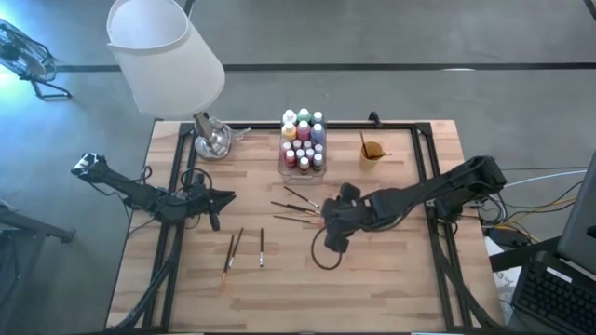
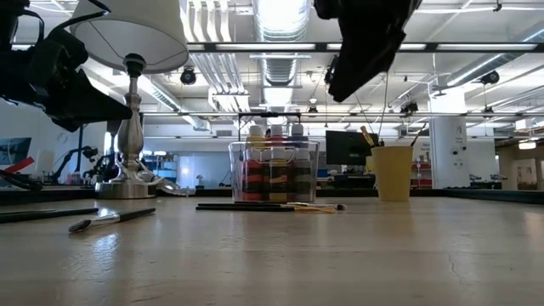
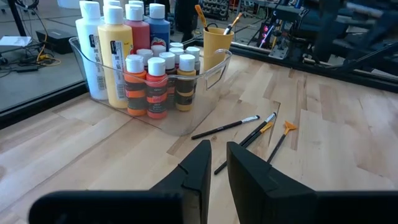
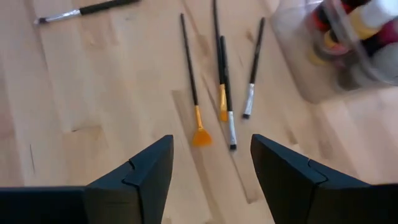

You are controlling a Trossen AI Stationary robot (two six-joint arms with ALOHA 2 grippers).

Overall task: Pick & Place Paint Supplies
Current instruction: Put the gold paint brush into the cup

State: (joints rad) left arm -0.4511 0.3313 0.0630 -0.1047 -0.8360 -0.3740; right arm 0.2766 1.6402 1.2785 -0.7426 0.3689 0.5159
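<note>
Right jaws [image 4: 210, 171]: partly open, empty, hovering above the bench [image 1: 391, 279] just over the brushes' bristle ends.
Brushes [image 4: 221, 81]: four lie flat on the bench beside the box, ahead of and between the right fingers, touching neither; one has an orange fan tip.
Other brushes [image 1: 235, 249]: three lie apart, near the left arm.
Bottles [image 1: 304, 140]: upright in the clear box [image 3: 205, 74].
Cup [image 1: 372, 149]: near the box, holding brushes.
Left jaws [image 3: 217, 163]: nearly pressed together, empty, raised, pointing towards the brushes beside the box.
</note>
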